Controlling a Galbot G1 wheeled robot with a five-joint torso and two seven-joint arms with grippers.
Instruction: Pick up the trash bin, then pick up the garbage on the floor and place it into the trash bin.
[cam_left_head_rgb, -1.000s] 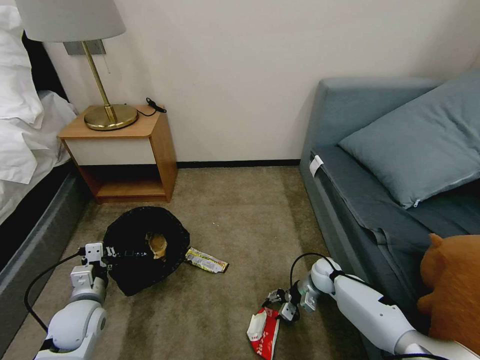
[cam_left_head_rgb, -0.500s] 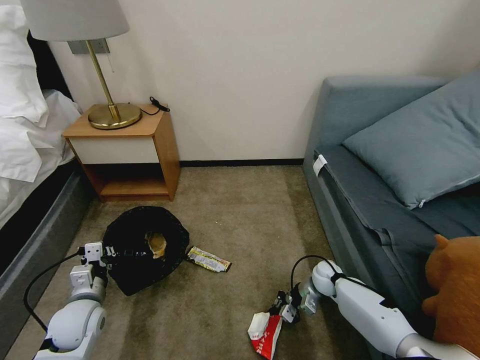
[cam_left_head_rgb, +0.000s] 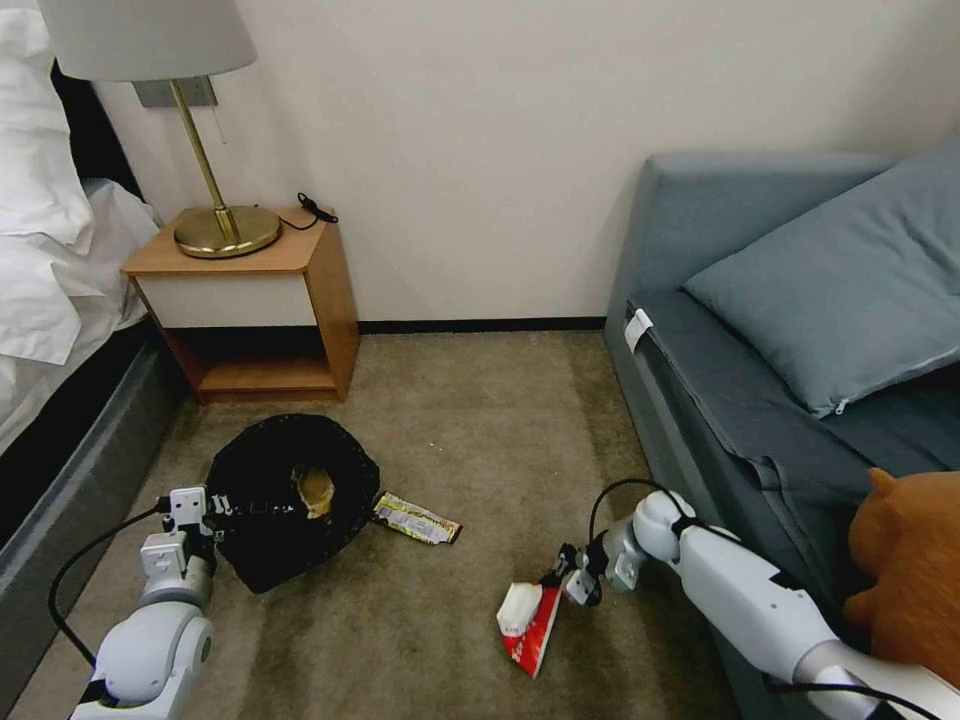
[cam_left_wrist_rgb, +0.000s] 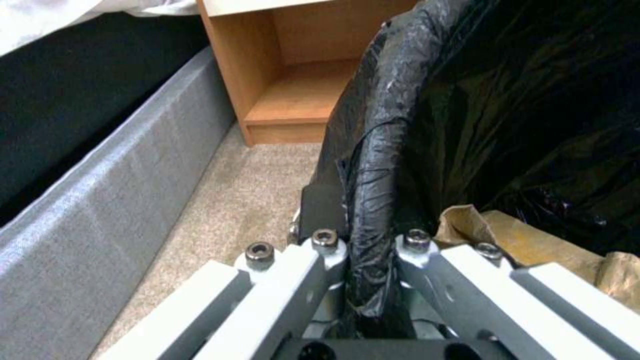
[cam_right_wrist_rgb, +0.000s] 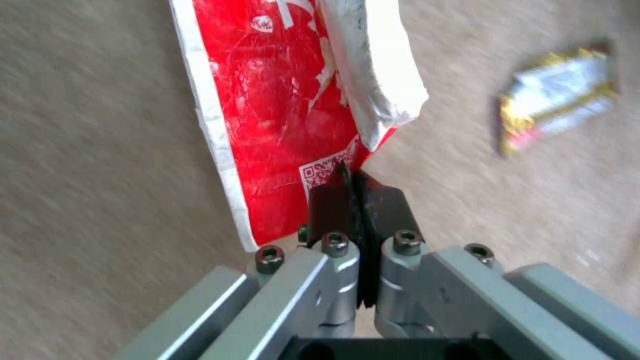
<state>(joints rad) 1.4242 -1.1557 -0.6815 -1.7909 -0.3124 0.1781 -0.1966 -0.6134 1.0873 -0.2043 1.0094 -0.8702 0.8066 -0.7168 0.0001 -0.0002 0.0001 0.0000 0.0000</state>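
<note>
Where the carpet runs between the bed and the grey-blue sofa, the trash bin (cam_left_head_rgb: 290, 495) serves as the landmark: a small round black bin lined with a crinkly black bag, tilted so its mouth shows. The left gripper (cam_left_head_rgb: 212, 502) is at the bin's near-left rim. In the left wrist view its fingers (cam_left_wrist_rgb: 320, 207) are drawn together on the bag-covered rim (cam_left_wrist_rgb: 377, 165), one pad outside the bin, the other hidden inside.

One piece of crumpled brown paper (cam_left_head_rgb: 315, 490) lies inside the bin; the left wrist view shows it just beside the clamped rim (cam_left_wrist_rgb: 533, 240).

One silvery-white flat snack wrapper (cam_left_head_rgb: 415, 519) with gold edging lies on the carpet just beside the bin, touching or nearly touching its right side.

Farther right of the bin, well apart from it and near the sofa's base, the right gripper (cam_left_head_rgb: 562, 582) has its fingers pressed together on a corner of one red-white packet (cam_left_head_rgb: 527, 620). In the right wrist view the two dark pads (cam_right_wrist_rgb: 333, 202) meet with only the packet's edge (cam_right_wrist_rgb: 280, 120) between them, and the packet hangs from that corner, red face outward with a white flap folded over. Whether its far end touches the carpet I cannot tell.

Counted: one bin, three litter pieces in sight, two grippers.

Behind the bin stands one wooden nightstand (cam_left_head_rgb: 250, 300) carrying one brass lamp (cam_left_head_rgb: 225, 225).
</note>
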